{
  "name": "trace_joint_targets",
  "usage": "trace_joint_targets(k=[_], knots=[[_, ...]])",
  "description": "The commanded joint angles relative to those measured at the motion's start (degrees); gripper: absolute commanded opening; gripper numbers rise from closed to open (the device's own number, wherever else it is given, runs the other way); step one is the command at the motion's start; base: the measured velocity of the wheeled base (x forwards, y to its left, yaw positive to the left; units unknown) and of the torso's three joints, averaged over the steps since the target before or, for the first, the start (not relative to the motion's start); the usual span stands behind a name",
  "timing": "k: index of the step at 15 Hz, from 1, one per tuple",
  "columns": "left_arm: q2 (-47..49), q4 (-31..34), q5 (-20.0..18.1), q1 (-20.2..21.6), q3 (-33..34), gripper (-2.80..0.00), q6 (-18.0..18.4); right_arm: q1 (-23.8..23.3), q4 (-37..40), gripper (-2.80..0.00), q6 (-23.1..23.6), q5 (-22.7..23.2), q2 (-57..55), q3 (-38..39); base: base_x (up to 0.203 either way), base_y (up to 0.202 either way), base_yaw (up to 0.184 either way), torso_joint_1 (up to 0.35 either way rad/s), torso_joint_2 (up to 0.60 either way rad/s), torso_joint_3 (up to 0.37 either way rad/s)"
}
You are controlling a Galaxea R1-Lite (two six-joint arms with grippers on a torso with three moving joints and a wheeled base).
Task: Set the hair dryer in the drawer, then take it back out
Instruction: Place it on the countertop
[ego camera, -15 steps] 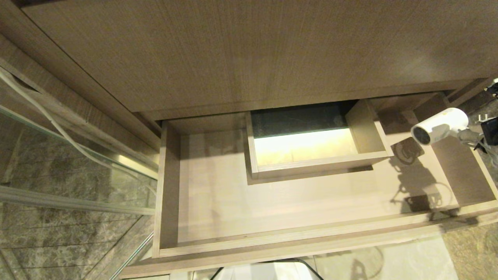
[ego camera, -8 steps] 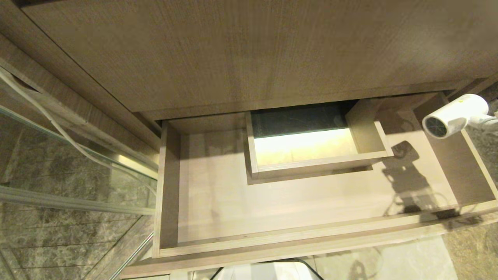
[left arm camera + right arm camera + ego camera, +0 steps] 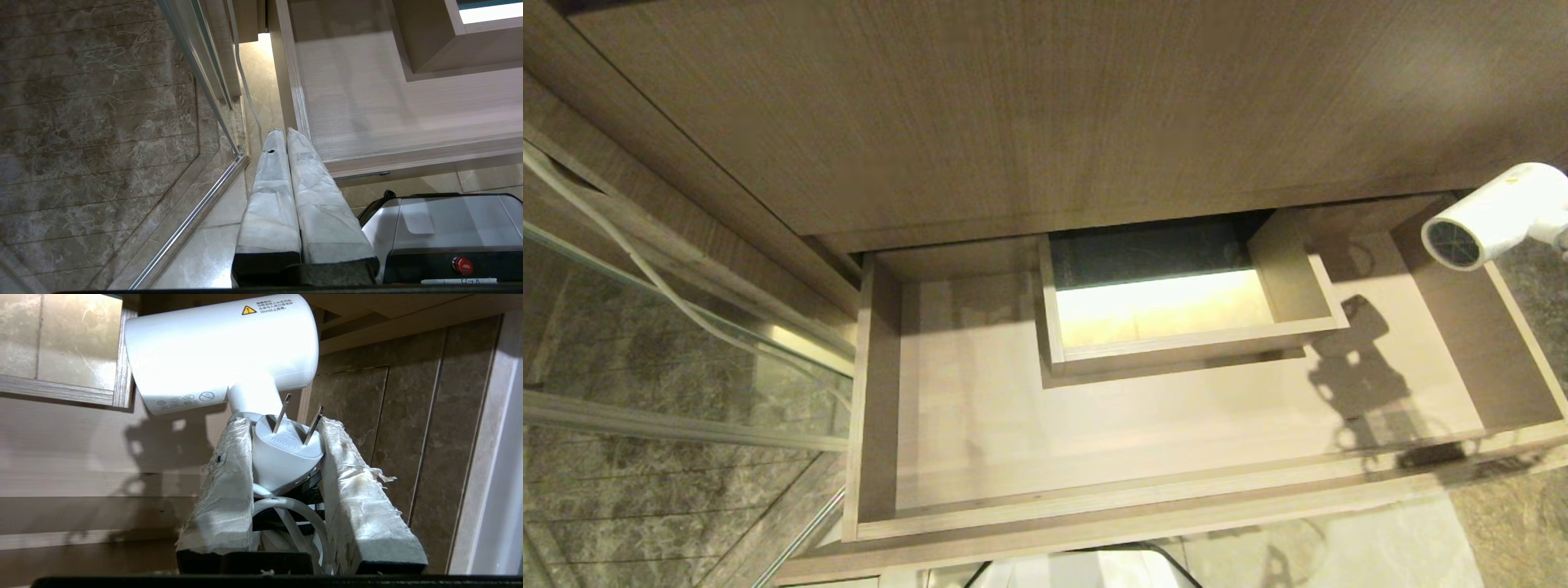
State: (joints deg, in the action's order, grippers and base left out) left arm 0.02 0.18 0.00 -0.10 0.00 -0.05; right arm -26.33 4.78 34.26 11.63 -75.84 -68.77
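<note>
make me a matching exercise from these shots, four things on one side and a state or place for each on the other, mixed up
Things:
1. hair dryer
2. drawer
3. left gripper
4. right gripper

States or places:
A. pulled open, nothing lying in it
B. fingers pressed together, holding nothing, by the drawer's front corner
C. held in the air at the drawer's right end
D. clamped around the handle, plug and bundled cord

Pairs: 1-C, 2-A, 3-B, 4-D
</note>
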Motion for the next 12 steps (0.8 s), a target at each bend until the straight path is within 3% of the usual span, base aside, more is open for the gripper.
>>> trace_joint_targets(k=[1,12], knots=[[0.0,0.0,0.0,0.0,0.1,-2.80,0.0,0.2,0.9,-2.80,0.3,0.2,3.3,0.8,0.000,0.000,0.000,0.000,0.00,0.000],[0.0,0.0,0.0,0.0,0.1,-2.80,0.0,0.1,3.7,-2.80,0.3,0.4,19.1,6.4,0.000,0.000,0.000,0.000,0.00,0.000]])
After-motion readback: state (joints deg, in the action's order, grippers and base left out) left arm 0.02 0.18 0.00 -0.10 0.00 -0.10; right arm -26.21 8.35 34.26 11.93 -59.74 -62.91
